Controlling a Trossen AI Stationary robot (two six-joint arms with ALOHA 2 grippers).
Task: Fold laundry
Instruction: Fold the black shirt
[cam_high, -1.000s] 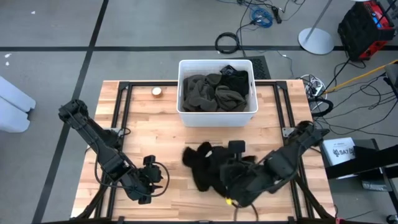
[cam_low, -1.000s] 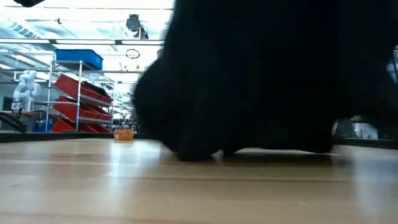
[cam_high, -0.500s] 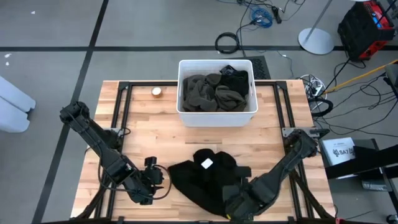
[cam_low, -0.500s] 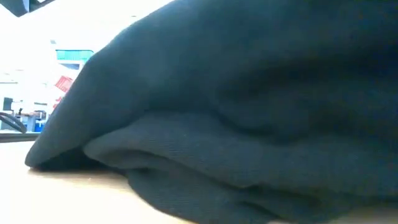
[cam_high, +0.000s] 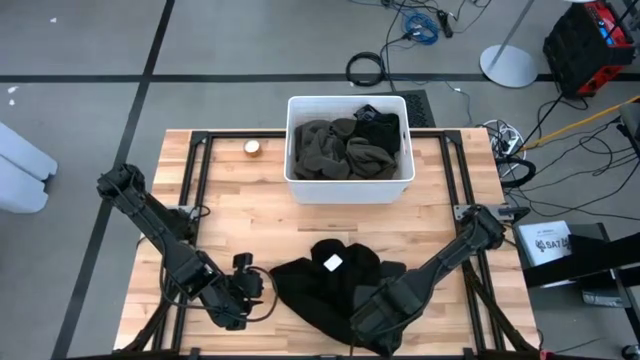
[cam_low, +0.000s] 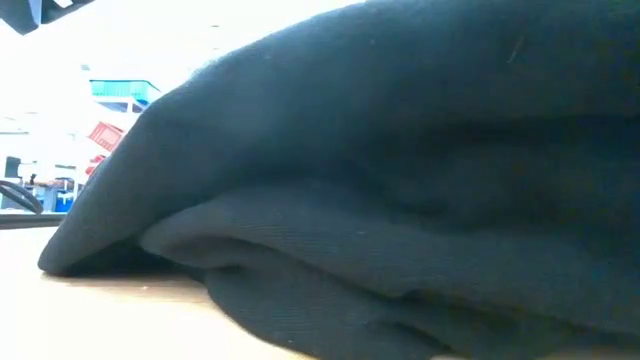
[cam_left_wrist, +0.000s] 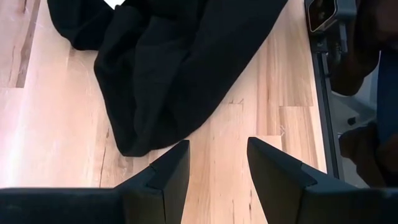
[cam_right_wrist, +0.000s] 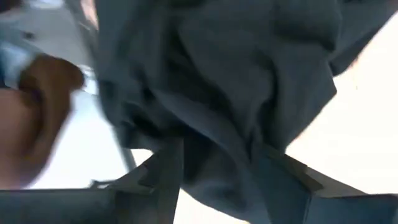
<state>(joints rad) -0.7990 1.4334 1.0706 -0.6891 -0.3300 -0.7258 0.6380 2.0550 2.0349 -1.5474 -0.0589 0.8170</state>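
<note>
Two arms reach over the wooden desk (cam_high: 240, 215) from its left and right sides. At the left, the left gripper (cam_high: 247, 290) hovers well above the desk just beside the edge of a black garment (cam_high: 320, 285), its fingers (cam_left_wrist: 168, 177) spread apart with nothing between them. That garment lies crumpled on the front middle of the desk, a small white tag (cam_high: 331, 262) showing on top. Above the garment's right part is the right gripper (cam_high: 365, 322), fingers (cam_right_wrist: 165, 171) parted with dark cloth lying between them, though I cannot tell whether they pinch it. Farther back, a white bin (cam_high: 348, 190) holds more dark clothes (cam_high: 335, 150).
</note>
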